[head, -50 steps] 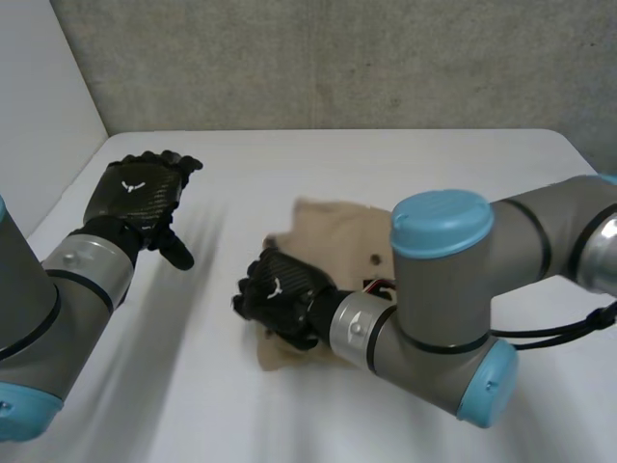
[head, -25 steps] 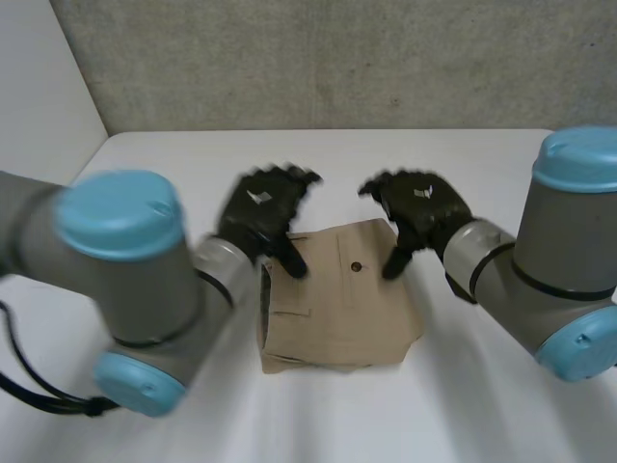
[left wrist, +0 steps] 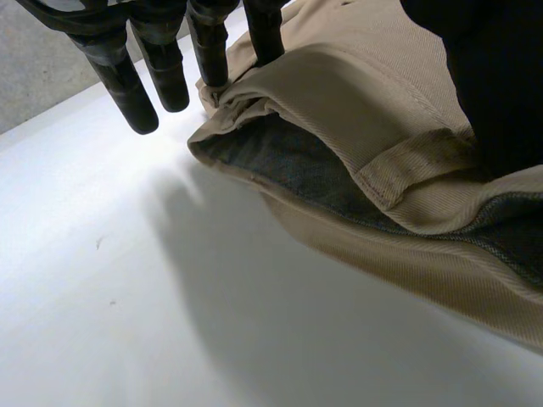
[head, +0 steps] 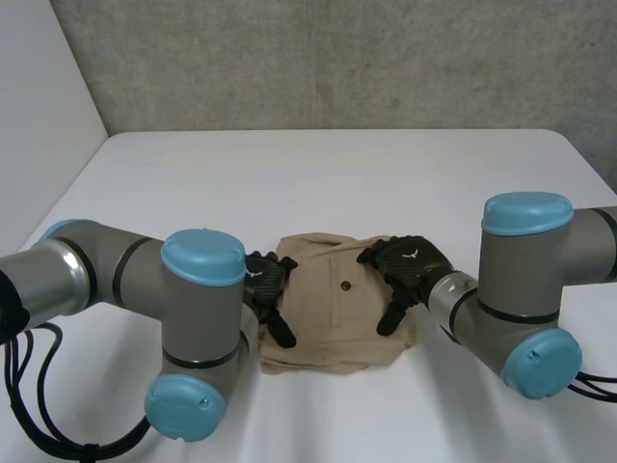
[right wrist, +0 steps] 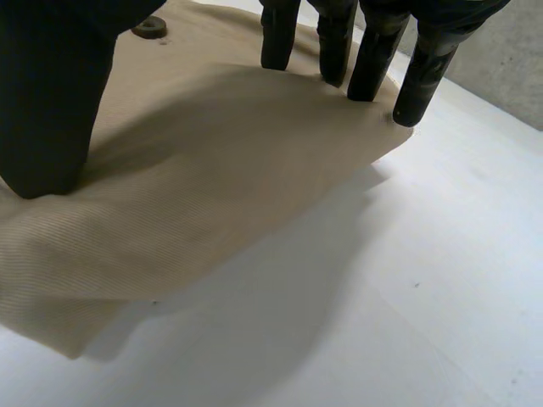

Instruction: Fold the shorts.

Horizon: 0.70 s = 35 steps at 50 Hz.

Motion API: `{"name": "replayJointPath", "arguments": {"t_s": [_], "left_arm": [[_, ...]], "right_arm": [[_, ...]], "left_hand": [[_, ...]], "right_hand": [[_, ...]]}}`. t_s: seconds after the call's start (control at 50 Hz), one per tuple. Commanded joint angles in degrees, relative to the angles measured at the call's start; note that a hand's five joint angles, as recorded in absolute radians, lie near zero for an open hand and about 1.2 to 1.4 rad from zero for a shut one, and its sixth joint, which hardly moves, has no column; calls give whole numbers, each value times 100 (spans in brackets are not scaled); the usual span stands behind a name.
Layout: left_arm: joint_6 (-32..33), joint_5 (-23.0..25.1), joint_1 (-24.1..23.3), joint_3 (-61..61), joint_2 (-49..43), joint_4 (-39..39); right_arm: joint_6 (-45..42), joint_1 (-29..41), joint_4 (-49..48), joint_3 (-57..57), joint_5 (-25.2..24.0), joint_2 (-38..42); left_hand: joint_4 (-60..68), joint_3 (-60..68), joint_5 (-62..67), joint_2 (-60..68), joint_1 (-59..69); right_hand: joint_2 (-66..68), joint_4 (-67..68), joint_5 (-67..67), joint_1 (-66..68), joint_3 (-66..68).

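The folded shorts (head: 337,309) were found lying in the middle of the near part of the table (head: 289,174), held between both hands. The left hand (head: 267,285) was laid on the waistband edge, fingers (left wrist: 165,76) straight and slightly spread. The right hand (head: 410,265) was resting with its fingertips on the opposite edge, fingers (right wrist: 369,59) slightly spread. For a neat fold, even pressure should probably be kept on both edges and the layers smoothed outward. No brand or writing could be read on the cloth.
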Motion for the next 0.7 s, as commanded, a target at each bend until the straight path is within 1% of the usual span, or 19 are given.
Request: {"name": "replayJointPath", "arguments": {"t_s": [0.02, 0.08, 0.1, 0.16, 0.18, 0.24, 0.26, 0.32, 0.34, 0.36, 0.4, 0.42, 0.5, 0.56, 0.62, 0.7], "left_arm": [[-6, 32, -97, 102, 396, 27], [-23, 67, -98, 103, 827, 27], [-32, 102, -98, 94, 1098, 27], [-49, 138, -89, 102, 1504, 18], [-76, 129, -72, 94, 1801, 1], [-85, 120, -10, 102, 2338, -8], [-85, 103, 77, 120, 2653, -34], [-76, 85, 314, 155, 3086, -95], [-85, 59, 524, 216, 3322, -252], [-85, 50, 631, 260, 3420, -367], [-85, 59, 824, 365, 3552, -665], [-93, 67, 1008, 471, 3649, -998], [-190, 111, 1238, 673, 3667, -1684], [-357, 190, 1273, 735, 3667, -1827], [-550, 313, 1317, 753, 3667, -1836], [-603, 445, 1335, 727, 3667, -1880]], "right_arm": [[-43, -27, -53, 3, 23, -451], [35, -62, -97, 30, 31, -777], [45, -79, -166, 47, 66, -987], [97, -115, -298, 56, 259, -1261], [176, -150, -395, 65, 486, -1427], [255, -150, -483, 56, 891, -1744], [264, -159, -510, 47, 1162, -2032], [273, -202, -510, 4, 1472, -2429], [264, -281, -510, -23, 1603, -2631], [264, -351, -484, -49, 1657, -2720], [221, -544, -344, -110, 1727, -2913], [203, -580, -256, -146, 1728, -2949], [194, -721, 464, -497, 1701, -3037], [185, -809, 816, -673, 1666, -3037], [176, -888, 826, -708, 1657, -3046], [185, -906, 826, -691, 1640, -3046]], "left_hand": [[142, 99, 88, 156, 138], [74, 31, 21, 88, 70], [74, 31, 21, 88, 70], [7, -36, -46, 21, 3], [-27, -70, -80, -12, -31], [-44, -87, -97, -30, -48], [6, -37, -47, 20, 2], [124, 81, 71, 138, 120], [358, 315, 304, 372, 354], [393, 350, 340, 407, 389], [360, 317, 307, 374, 356], [260, 217, 207, 274, 256], [-161, -204, -214, -147, -165], [-161, -204, -215, -147, -166], [-162, -205, -215, -147, -166], [-178, -221, -232, -164, -182]], "right_hand": [[-187, -319, -397, 103, -147], [-187, -319, -397, 103, -147], [-187, -319, -397, 103, -147], [-187, -319, -397, 103, -147], [-187, -319, -397, 103, -147], [-187, -319, -397, 103, -147], [-187, -319, -397, 103, -147], [-187, -319, -397, 103, -147], [-187, -319, -397, 103, -147], [-187, -319, -397, 103, -147], [-187, -319, -397, 103, -147], [-187, -319, -397, 103, -147], [-187, -319, -397, 103, -147], [-187, -319, -397, 103, -147], [-187, -319, -397, 103, -147], [-187, -319, -397, 103, -147]]}}
